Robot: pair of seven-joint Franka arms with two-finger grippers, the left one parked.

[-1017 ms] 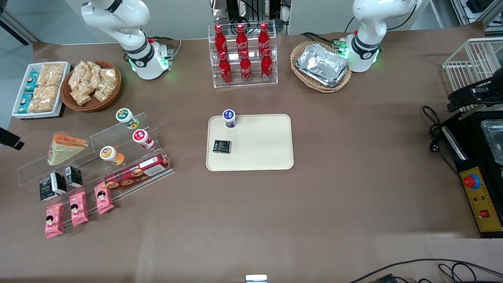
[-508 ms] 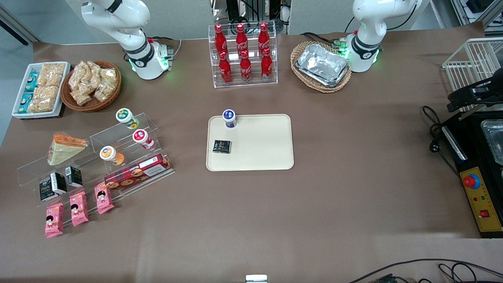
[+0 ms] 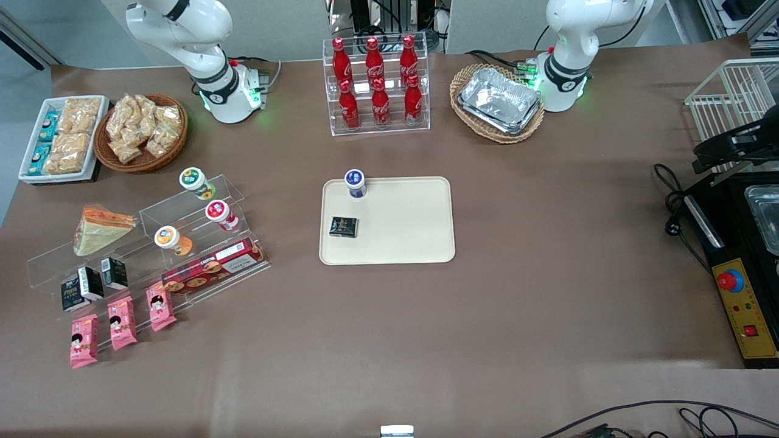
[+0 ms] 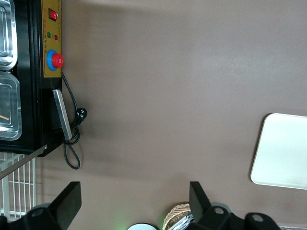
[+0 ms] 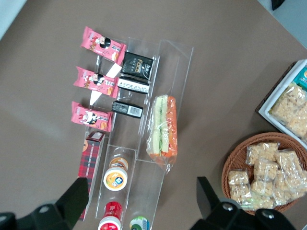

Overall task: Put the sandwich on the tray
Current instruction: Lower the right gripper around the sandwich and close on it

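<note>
Table [image 3: 548, 316]: wide, covered in plain brown sheet, faintly creased.
Floor [image 3: 21, 85]: grey-blue, showing past the table's corner at the working arm's end.
Wall [image 3: 286, 27]: pale grey panel above the table's edge.
Light: soft, even, from above; weak shadows.
Cables [image 3: 669, 406]: black, trailing along the near edge.

Setting: robotics lab staged as a snack counter | Evidence: brown-covered table [image 3: 487, 316] flanked by two white arm bases [image 3: 228, 91] | control box [image 3: 745, 316] with red emergency button seen at the parked arm's end | cola bottles [image 3: 377, 85] racked in clear acrylic between the bases | gripper [image 5: 139, 201] held above the acrylic snack shelf [image 5: 158, 120], fingers spread.
</note>
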